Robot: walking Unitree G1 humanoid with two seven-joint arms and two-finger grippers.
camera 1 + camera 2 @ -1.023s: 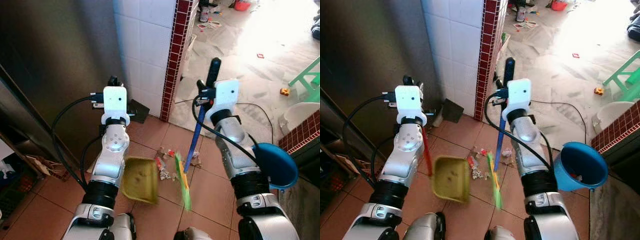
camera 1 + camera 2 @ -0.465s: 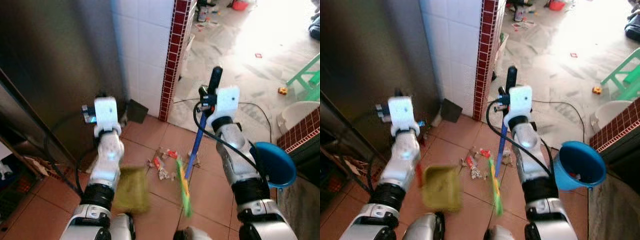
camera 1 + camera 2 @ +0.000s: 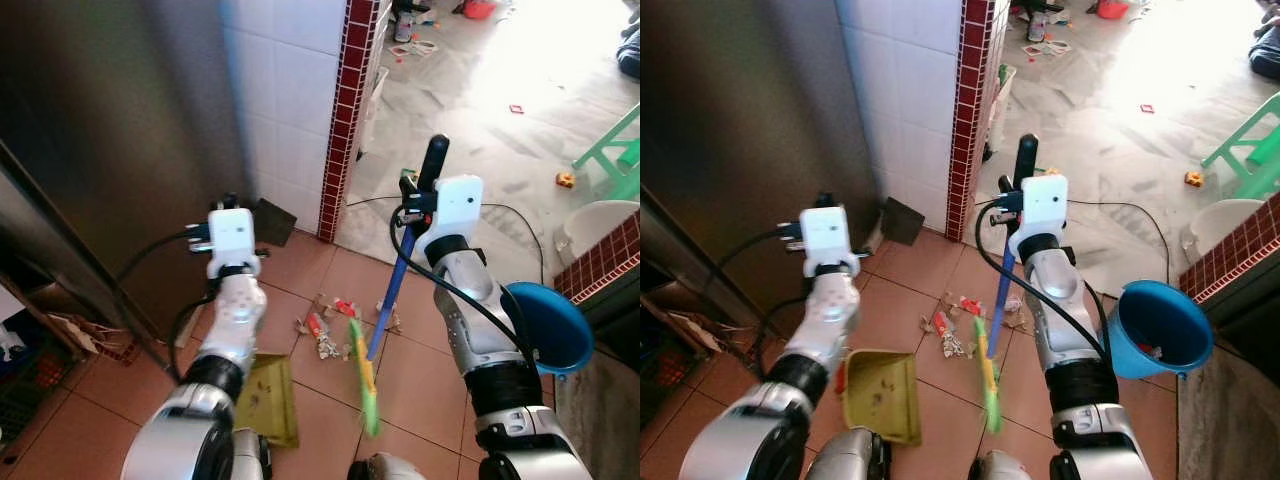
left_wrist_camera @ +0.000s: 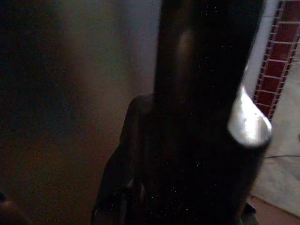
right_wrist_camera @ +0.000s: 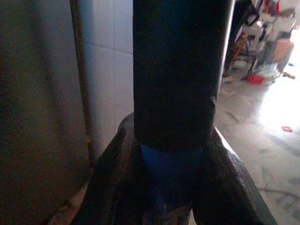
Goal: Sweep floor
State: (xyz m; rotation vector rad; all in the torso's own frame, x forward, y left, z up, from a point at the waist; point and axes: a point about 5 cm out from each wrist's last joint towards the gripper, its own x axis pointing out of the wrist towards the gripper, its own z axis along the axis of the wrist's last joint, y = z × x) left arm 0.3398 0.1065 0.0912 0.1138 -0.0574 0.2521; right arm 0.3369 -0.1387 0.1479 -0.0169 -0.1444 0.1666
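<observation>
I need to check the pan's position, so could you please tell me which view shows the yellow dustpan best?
The right eye view: the whole dustpan shows, lying on the tiles beside the litter pile. In the left eye view the left arm covers part of it. The left wrist view is dark, showing a black handle, not the pan.
</observation>
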